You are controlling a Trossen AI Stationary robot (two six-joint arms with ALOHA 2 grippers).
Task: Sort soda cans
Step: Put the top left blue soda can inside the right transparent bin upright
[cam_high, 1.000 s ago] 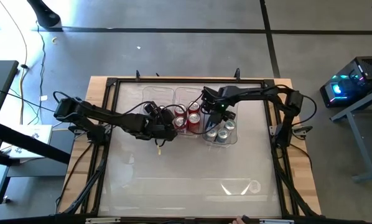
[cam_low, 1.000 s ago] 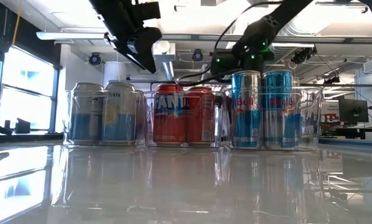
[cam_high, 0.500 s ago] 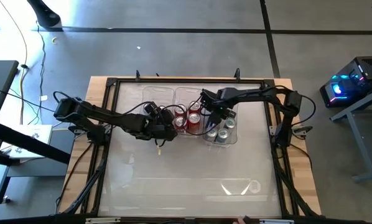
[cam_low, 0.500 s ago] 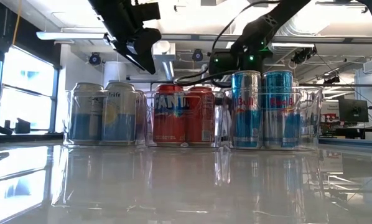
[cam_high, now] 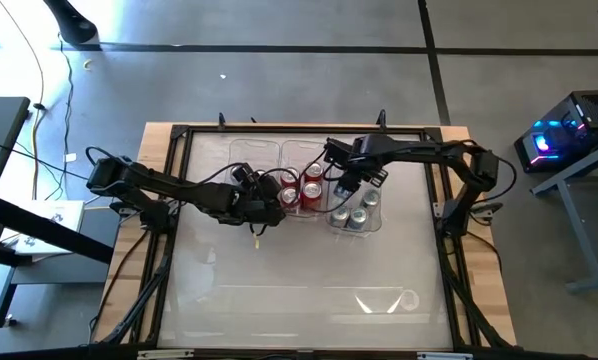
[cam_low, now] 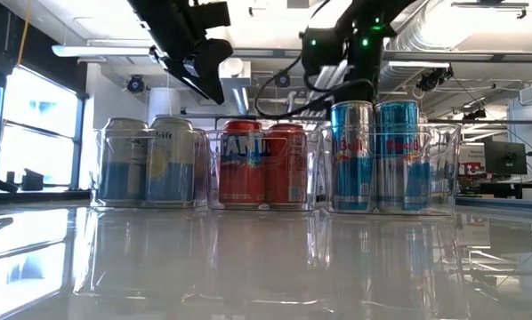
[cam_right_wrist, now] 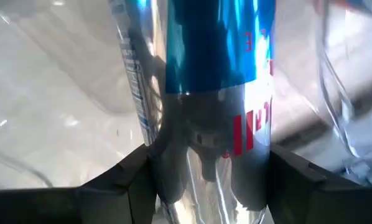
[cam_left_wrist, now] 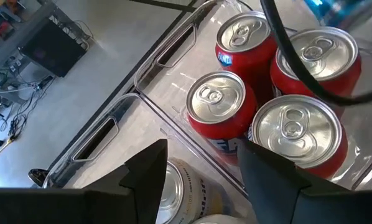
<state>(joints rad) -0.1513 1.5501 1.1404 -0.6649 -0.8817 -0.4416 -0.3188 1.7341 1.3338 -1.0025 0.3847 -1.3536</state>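
Observation:
Three clear bins stand side by side at the table's far middle. The left bin holds pale silver-blue soda cans. Red cans fill the middle bin, and blue-silver cans the right bin. My right gripper hangs above the right bin's far end, shut on a blue-silver can. My left gripper stands open above the wall between the left and middle bins, nothing between its fingers. My right gripper pinches the blue-silver can's round body between its two fingers, one on each opposite side. The fingers come from above, slanting steeply down. Which end of the can they are near, I cannot tell.
Bare glossy table surface lies in front of the bins toward the near edge. A black frame runs around the table. A dark cable crosses over the red cans.
My right gripper has risen above the right bin and tipped more steeply downward. My left arm has kept still.

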